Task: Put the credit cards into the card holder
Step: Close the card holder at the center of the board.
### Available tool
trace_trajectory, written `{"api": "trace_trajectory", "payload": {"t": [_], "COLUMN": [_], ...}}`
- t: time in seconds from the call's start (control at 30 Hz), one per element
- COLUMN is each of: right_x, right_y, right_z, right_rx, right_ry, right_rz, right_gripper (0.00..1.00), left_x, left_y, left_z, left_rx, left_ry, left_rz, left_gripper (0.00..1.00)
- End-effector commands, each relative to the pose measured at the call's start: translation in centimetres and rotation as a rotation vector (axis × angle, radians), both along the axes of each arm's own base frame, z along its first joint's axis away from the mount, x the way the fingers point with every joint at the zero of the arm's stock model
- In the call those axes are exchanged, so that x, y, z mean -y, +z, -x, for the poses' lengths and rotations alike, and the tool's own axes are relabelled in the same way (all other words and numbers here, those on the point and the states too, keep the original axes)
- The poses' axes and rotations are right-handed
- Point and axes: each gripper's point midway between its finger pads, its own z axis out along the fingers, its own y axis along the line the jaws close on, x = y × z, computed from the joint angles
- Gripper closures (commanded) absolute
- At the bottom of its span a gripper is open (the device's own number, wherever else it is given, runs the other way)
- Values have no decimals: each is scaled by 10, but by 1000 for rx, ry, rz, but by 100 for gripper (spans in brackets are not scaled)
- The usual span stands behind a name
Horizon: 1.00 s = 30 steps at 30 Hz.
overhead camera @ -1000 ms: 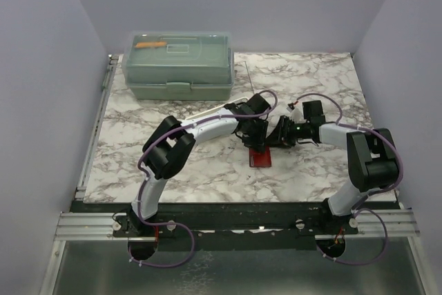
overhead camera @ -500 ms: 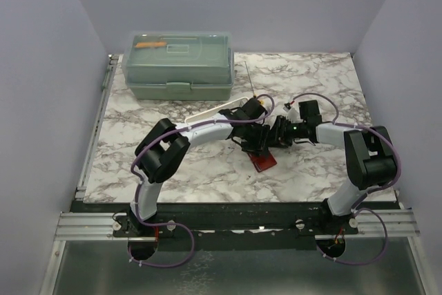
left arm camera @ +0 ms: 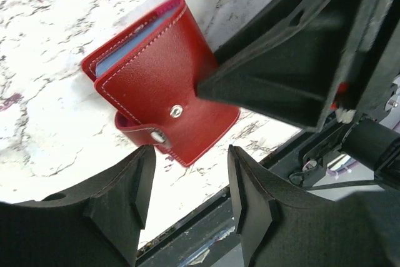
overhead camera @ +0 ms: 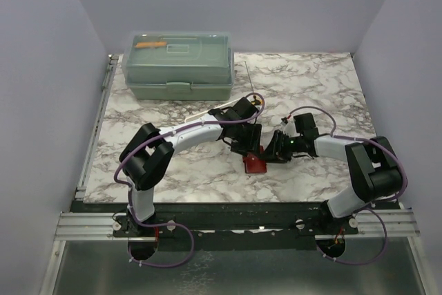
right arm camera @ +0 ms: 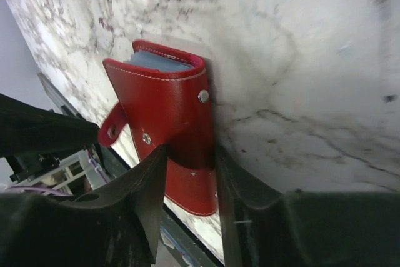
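Gripping red card holder (right arm camera: 172, 123) w/ blue cards (right arm camera: 156, 60) inside: R fingers (right arm camera: 137, 198); L fingers (left arm camera: 119, 198) released.

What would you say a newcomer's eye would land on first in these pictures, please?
The red card holder near the middle of the marble table, pinched by the right gripper, stands out first, blue-grey cards showing at its open edge. The left gripper hangs open beside it; a green lidded box sits far left.
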Motion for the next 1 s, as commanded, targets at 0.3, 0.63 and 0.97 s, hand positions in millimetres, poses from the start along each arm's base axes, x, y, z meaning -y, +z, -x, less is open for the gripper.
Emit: {"api": "trace_trajectory", "payload": {"t": [0.3,0.63,0.97], "right_x": [-19,-22,-25], "right_y": [3,-1,-2], "right_z": [1,3,4], "right_rx": [22,15,11], "right_ry": [-28,-10,1], "right_rz": [-16,-13,-10], "right_gripper": [68,70,71], "left_x": [-42,-44,-39], "left_y": [-9,-10,3], "left_z": [-13,-15,-9], "left_rx": [91,105,99], "left_ry": [104,106,98], "left_rz": [-212,-243,-201], "left_gripper": [61,82,72]}}
